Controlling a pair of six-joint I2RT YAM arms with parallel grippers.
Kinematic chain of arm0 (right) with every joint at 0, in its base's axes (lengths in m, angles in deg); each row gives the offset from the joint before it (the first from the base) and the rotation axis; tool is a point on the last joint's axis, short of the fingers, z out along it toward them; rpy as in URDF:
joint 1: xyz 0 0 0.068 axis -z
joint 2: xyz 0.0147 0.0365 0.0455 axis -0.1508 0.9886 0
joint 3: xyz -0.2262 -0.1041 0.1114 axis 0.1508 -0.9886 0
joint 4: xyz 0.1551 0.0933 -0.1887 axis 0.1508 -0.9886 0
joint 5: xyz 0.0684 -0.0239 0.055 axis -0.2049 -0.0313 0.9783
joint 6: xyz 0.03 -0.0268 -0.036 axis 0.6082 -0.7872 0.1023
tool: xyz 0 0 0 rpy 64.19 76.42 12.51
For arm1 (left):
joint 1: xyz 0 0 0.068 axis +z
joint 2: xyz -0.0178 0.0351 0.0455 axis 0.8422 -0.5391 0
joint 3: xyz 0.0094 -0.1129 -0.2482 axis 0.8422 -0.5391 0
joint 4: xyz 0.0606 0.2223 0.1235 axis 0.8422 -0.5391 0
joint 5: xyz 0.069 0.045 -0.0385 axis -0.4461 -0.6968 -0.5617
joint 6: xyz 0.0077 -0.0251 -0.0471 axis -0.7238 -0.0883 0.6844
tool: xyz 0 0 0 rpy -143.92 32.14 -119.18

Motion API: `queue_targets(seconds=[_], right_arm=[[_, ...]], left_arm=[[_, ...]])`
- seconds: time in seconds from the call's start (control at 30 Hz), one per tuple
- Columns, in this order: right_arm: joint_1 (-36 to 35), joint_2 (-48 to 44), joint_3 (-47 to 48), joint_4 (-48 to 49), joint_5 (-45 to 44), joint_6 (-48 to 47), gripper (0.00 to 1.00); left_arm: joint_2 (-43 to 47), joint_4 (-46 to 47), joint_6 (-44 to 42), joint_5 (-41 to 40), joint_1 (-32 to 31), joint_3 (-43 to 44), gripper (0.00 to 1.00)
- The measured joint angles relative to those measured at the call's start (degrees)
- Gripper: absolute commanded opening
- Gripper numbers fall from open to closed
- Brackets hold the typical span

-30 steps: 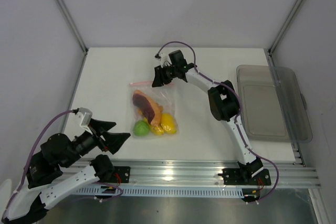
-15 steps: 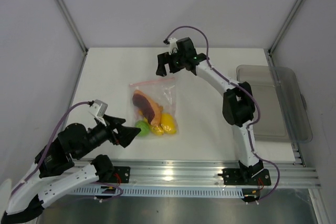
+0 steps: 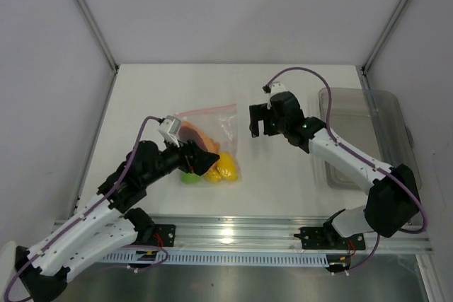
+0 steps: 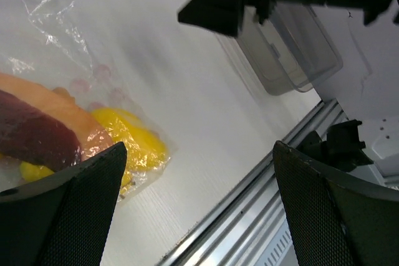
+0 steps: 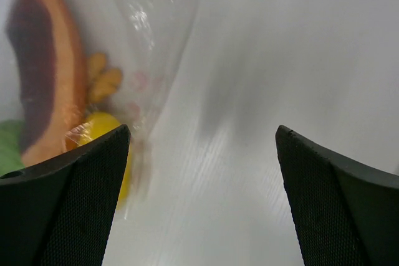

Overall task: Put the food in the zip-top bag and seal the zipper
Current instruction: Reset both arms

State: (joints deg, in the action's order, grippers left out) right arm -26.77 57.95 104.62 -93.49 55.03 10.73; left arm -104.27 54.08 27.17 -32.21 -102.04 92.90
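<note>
- The left gripper (image 3: 203, 161) is standing wide open and gripping nothing. It is hovering over the near left part of the bag (image 3: 212, 136), and its wrist view is showing bagged pieces just past its left finger.
- The right gripper (image 3: 258, 119) is also gaping, with nothing between its jaws. It is hanging over bare table (image 3: 156, 90) just right of the bag, between the bag and the tray (image 3: 398, 107).
- The food (image 3: 225, 166) is lying in the bag's near half: yellow pieces, a green one, an orange and a reddish-brown one, all showing through the plastic. No piece is lying loose on the table, so the filling step is looking finished.
- The bag is resting flat near the middle of the table, with its mouth pointing away from the arms.
- The zipper (image 3: 207, 110) is running along that far edge as a thin, nearly straight pink line, and neither gripper is touching it.
- I cannot tell whether the strip is pressed shut along its whole length. If it is, the task is looking complete; if not, sealing is the one step remaining.
</note>
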Motion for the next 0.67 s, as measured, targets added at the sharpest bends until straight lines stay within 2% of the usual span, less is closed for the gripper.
queue_targets(seconds=[0.17, 0.37, 0.53, 0.67], right_arm=[[-1.7, -5.5, -12.2, 1.2, -3.5, 3.1, 0.99], [-3.5, -12.6, -24.2, 8.5, -4.8, 6.4, 0.99], [-5.3, -17.5, -34.7, 17.6, -6.1, 8.9, 0.99], [-7.0, -21.2, -40.9, 23.9, -6.4, 10.1, 1.00]], left_arm=[[-5.8, 11.9, 2.8, 9.5, 10.6, -7.4, 1.00], [-6.1, 28.8, 6.2, 18.0, 21.1, -18.1, 0.99], [-3.1, 39.0, 8.9, 22.0, 23.4, -26.1, 0.99], [3.8, 43.3, 9.7, 22.8, 23.4, -29.9, 1.00]])
